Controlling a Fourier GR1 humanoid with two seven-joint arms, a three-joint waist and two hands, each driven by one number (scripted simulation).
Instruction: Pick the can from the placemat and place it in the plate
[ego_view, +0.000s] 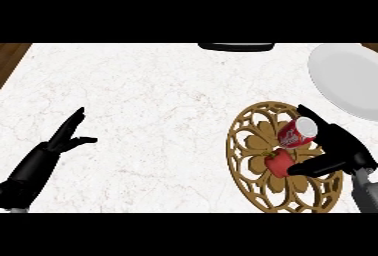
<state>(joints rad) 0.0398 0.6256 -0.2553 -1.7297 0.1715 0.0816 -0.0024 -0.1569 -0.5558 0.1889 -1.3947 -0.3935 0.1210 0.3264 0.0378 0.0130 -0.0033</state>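
Can (297, 133) (tilted) sits within right robot hand (334, 150).

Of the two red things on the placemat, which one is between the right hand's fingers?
The red can with the white top; the smaller red pepper-like thing lies beside it.

Single head view, steeply downward onto the counter (148, 100), close overhead

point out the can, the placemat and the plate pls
can (298, 133): head view, on its red side, just below the light top.
placemat (247, 150): head view, on the gold openwork left of centre.
plate (347, 75): head view, on its bare white middle.
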